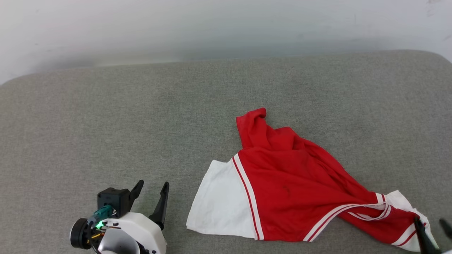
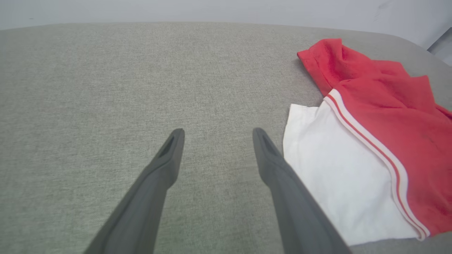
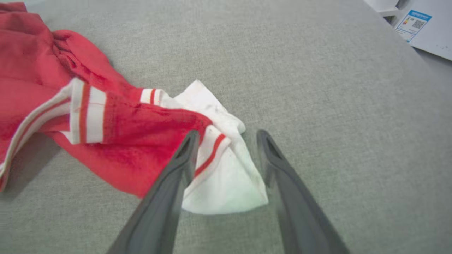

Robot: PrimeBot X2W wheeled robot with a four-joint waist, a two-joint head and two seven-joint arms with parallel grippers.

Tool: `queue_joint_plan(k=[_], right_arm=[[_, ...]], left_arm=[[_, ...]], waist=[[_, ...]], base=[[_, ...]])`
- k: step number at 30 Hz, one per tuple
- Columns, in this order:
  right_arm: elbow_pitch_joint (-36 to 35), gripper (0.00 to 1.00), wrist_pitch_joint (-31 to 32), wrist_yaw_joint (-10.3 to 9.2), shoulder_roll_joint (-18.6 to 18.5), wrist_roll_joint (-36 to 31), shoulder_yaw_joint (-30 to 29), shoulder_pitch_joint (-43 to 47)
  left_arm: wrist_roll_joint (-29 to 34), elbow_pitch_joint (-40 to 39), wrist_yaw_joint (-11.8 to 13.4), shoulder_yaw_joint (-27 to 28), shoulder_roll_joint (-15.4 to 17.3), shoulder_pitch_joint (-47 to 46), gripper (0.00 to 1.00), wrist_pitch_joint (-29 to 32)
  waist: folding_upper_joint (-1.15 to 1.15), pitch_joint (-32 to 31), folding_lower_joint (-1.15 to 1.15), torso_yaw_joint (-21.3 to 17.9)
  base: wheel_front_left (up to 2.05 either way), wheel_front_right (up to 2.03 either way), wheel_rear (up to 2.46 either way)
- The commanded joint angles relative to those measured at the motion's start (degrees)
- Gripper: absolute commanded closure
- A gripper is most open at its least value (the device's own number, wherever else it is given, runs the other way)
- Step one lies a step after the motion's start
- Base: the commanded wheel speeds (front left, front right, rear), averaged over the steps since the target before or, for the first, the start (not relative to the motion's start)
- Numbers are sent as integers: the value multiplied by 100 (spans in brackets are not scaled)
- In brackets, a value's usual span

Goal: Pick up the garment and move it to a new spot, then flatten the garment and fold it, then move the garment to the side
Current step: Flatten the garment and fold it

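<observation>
So the garment (image 1: 296, 183) is lying crumpled on the grey padded surface (image 1: 106, 123), one white sleeve flat, the other bunched up. The left gripper (image 1: 153, 184) sits just beside the flat sleeve, spread wide, holding nothing. The right gripper (image 3: 227, 135) is at the bunched sleeve, fingers apart, with the white corner lying loose between them.

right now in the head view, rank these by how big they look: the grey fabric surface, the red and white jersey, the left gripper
1. grey fabric surface
2. red and white jersey
3. left gripper, clearly smallest though nearest the camera
</observation>
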Motion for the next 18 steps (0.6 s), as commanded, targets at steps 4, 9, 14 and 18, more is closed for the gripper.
queue_joint_plan(k=[4,9,14,18], right_arm=[[-518,0,-33,-4,-106,114,-119,-331],[-1465,0,-27,-4,-320,264,139,-601],[-2084,0,476,-3,-720,165,744,-1057],[-2298,0,1188,-5,-929,196,1229,-1531]], left_arm=[[-24,5,15,-34,-21,26,0,-82],[-76,-133,-35,-75,-65,22,0,-130],[-40,-284,-77,-158,-30,-59,0,-80],[-52,-380,-86,-203,-54,-109,0,-119]], waist=[[0,-114,0,36],[0,-171,0,59],[0,-147,0,121],[0,-92,0,248]], base=[[0,0,0],[0,0,0],[0,0,0],[0,0,0]])
